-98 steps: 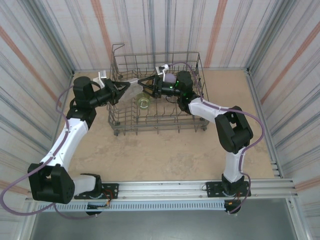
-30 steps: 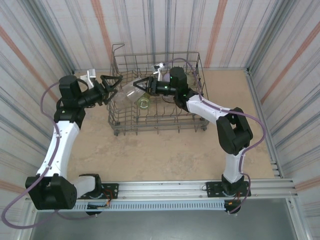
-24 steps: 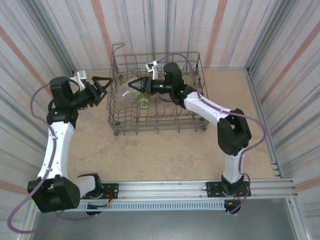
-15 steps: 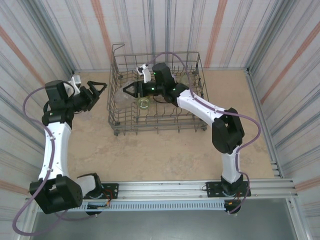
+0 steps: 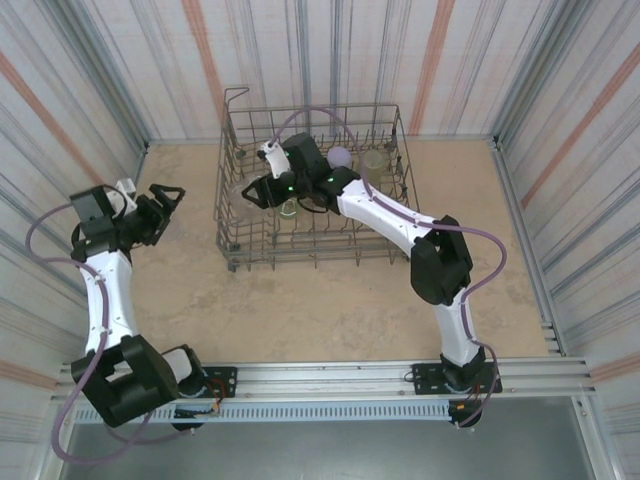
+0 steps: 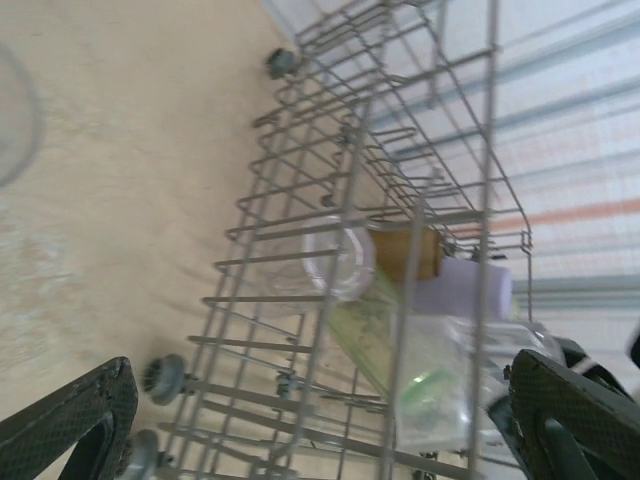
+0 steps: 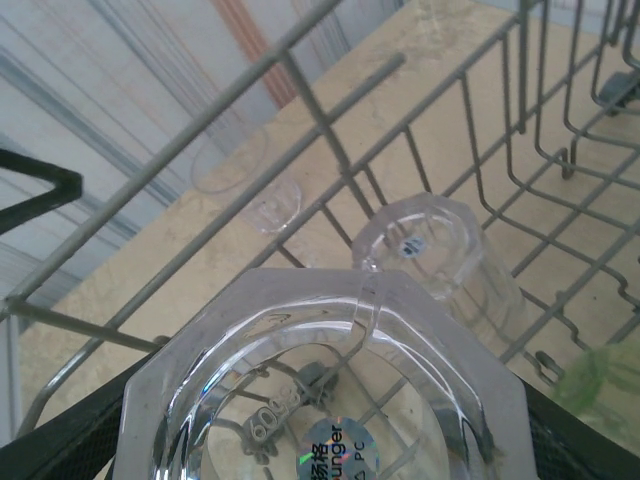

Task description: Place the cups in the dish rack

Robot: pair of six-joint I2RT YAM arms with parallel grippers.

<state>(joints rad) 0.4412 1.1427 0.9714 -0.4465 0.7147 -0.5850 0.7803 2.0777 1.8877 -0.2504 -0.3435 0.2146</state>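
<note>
clear cup cropped, right gripper mostly hidden

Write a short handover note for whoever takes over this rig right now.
Left gripper: open, empty, outside the dish rack.
Right gripper: shut on a clear cup at the rack's left end.
Done: lavender cup, amber cup, yellow-green cup and a second clear cup are in the rack.
To do: set down the held cup; a third clear cup seems to sit on the table outside.
</note>
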